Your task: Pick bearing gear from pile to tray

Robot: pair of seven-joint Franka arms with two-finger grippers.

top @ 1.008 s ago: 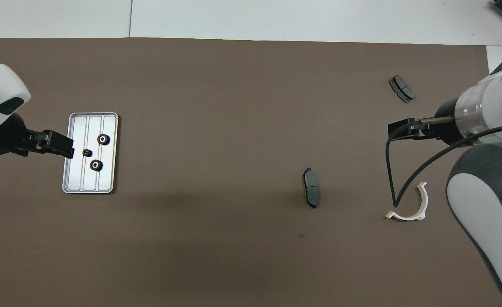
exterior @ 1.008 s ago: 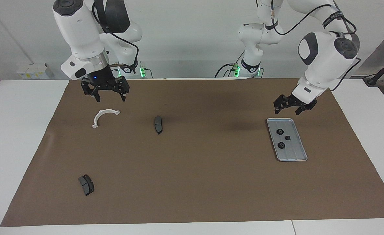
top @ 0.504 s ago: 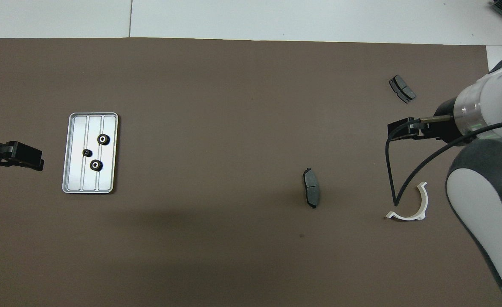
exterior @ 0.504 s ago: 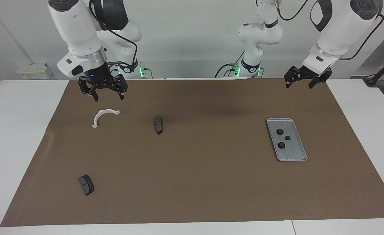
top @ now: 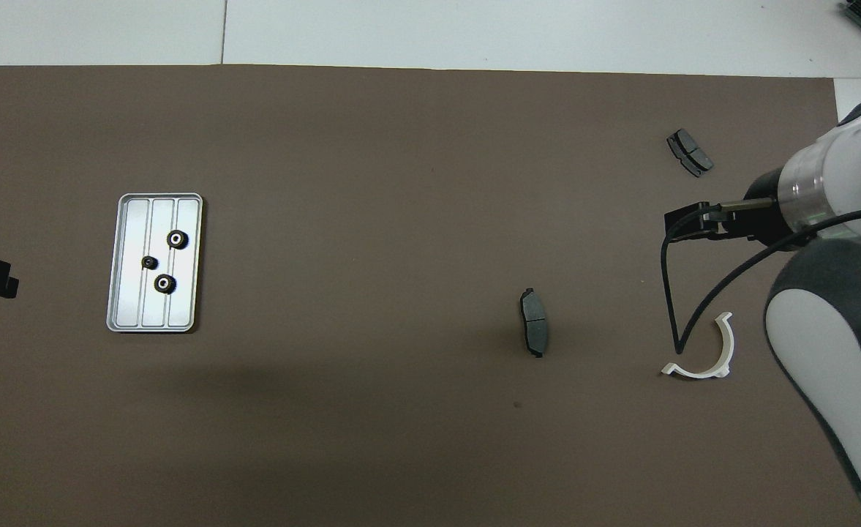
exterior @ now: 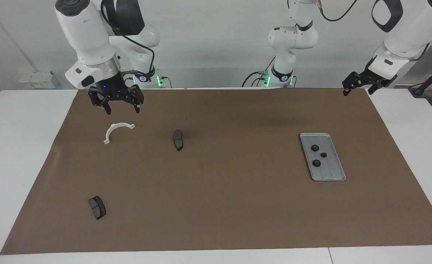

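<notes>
Gears (exterior: 315, 147): three sit in tray (exterior: 333, 172), toward left arm's end of tabletop (exterior: 216, 205); none visible outside it. Left pincer (exterior: 359, 84) spread, empty, raised clear of tray. Right pincer (exterior: 115, 101) spread, waiting above white bracket (exterior: 117, 129).

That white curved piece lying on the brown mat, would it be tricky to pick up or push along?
The white curved bracket looks thin and plastic, so probably light and fairly stiff. Lying flat as an open arc, it seems unlikely to roll; a push at one end would likely spin it. Its narrow band may suit two fingers.

brown mat (exterior: 216, 205) | covers white table (exterior: 17, 154) | wall socket box (exterior: 39, 80)
</notes>
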